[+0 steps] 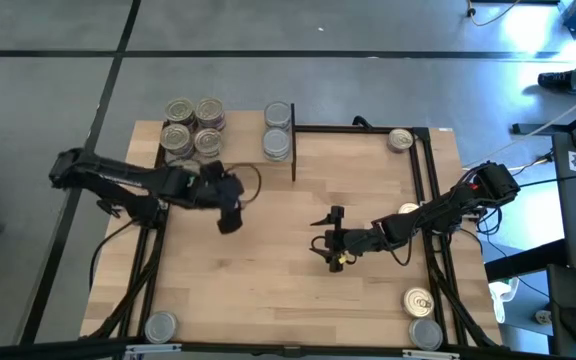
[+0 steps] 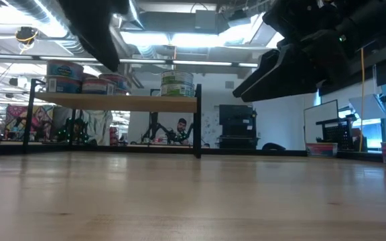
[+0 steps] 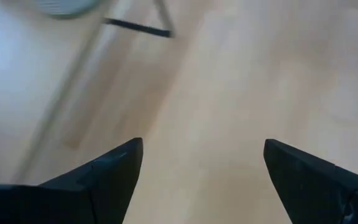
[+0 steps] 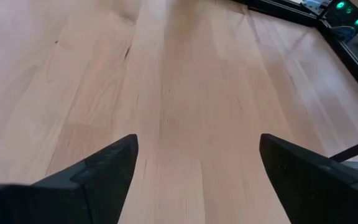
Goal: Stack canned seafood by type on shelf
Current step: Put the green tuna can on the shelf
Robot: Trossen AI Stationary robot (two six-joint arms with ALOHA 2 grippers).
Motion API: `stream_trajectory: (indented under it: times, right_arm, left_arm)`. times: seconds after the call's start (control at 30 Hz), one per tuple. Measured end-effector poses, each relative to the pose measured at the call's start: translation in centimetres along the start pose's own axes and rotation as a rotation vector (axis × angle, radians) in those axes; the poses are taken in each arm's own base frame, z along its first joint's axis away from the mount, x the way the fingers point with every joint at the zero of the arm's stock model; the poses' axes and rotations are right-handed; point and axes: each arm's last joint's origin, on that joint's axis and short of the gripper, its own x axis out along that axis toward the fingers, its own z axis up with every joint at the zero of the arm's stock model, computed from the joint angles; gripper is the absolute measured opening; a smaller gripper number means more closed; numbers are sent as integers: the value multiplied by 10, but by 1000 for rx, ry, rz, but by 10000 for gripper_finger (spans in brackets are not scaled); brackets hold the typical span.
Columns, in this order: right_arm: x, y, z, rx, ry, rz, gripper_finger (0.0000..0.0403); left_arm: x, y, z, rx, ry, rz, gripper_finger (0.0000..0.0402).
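The shelf (image 1: 230, 150) stands at the table's far left, and the low view shows its plank (image 2: 116, 102) on black posts. Several tins (image 1: 193, 126) sit grouped on its left part, and a two-tin pile (image 1: 278, 130) sits at its right end (image 2: 177, 84). Loose tins rest on the tabletop: a gold-lidded one (image 1: 400, 140) at the far right, a gold one (image 1: 418, 300) and a silver one (image 1: 426, 333) at the near right, and a silver one (image 1: 161, 325) at the near left. My left gripper (image 1: 230, 215) (image 3: 204, 155) hangs open just in front of the shelf. My right gripper (image 1: 333, 240) (image 4: 197, 149) is open over the bare middle of the table.
A black frame rail (image 1: 423, 180) runs along the table's right side, and another tin (image 1: 408, 209) shows partly under my right arm beside it. Bare light wood (image 1: 268, 270) lies between and in front of both grippers. A person shows far off in the room (image 2: 181, 127).
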Motion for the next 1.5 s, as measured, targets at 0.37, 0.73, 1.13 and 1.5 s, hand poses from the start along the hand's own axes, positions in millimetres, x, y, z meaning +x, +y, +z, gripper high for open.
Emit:
stream_trajectory:
  times: [0.37, 0.73, 1.13, 1.5]
  right_arm:
    - [0, 0, 0, 5, -3, 12, 335]
    - [0, 0, 5, 22, -44, 13, 335]
    - [0, 0, 4, 28, -42, 13, 335]
    - [0, 0, 4, 28, -41, 13, 335]
  left_arm:
    - [-41, -66, -41, -100, 51, -288, 331]
    - [-49, -125, -95, -241, 370, -379, 331]
    - [-42, -172, -151, -336, 754, -307, 331]
    - [-40, -186, -179, -290, 1049, -248, 331]
